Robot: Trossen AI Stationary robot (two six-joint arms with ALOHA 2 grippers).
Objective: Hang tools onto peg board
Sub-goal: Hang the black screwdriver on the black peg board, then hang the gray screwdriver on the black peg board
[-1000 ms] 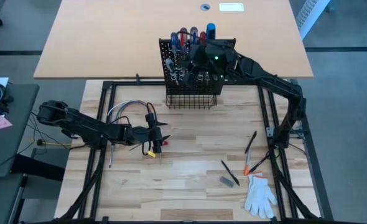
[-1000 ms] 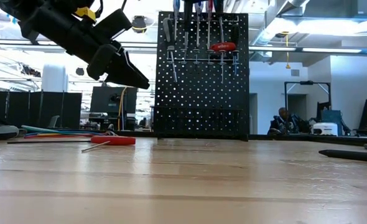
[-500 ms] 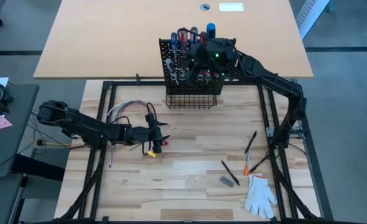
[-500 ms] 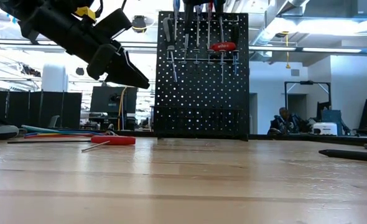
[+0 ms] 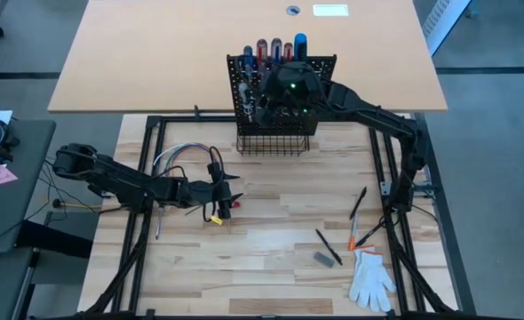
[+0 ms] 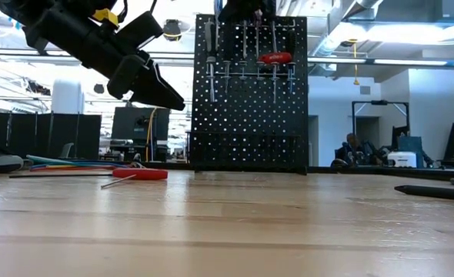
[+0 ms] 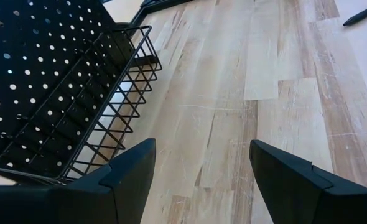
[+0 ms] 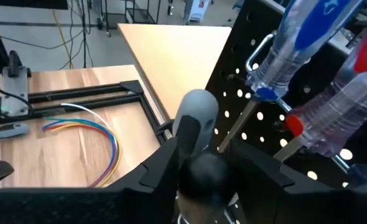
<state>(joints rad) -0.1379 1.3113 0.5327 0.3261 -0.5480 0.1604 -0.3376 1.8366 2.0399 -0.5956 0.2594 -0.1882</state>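
Observation:
The black peg board (image 5: pixel 280 71) stands at the table's far middle, with a wire basket (image 5: pixel 273 140) at its base. Blue and red screwdrivers (image 8: pixel 301 37) hang in its rings. My right gripper (image 5: pixel 266 98) is at the board's left part, part open near a grey-and-black tool handle (image 8: pixel 195 118). My left gripper (image 5: pixel 231 189) hovers open and empty above the table's left middle; it also shows in the low view (image 6: pixel 161 88). A red-handled screwdriver (image 6: pixel 138 174) lies flat on the table beside it. The grey-and-black handle (image 8: pixel 193 134) hangs on the board, just beyond my right gripper's fingers. The fingers come from the table's right. The handle is upright at the peg board; the gripper hides what is below it.
A loop of coloured wires (image 5: pixel 178 153) lies at the far left. Black pens (image 5: pixel 358 203) (image 5: pixel 329 247), an orange-tipped tool (image 5: pixel 361 238), a grey block (image 5: pixel 322 259) and a white glove (image 5: pixel 370 277) lie at the near right. A large tan tabletop (image 5: pixel 155 53) stands behind the board.
My right gripper has gone down a little at the left part of the peg board. My left gripper has kept still.

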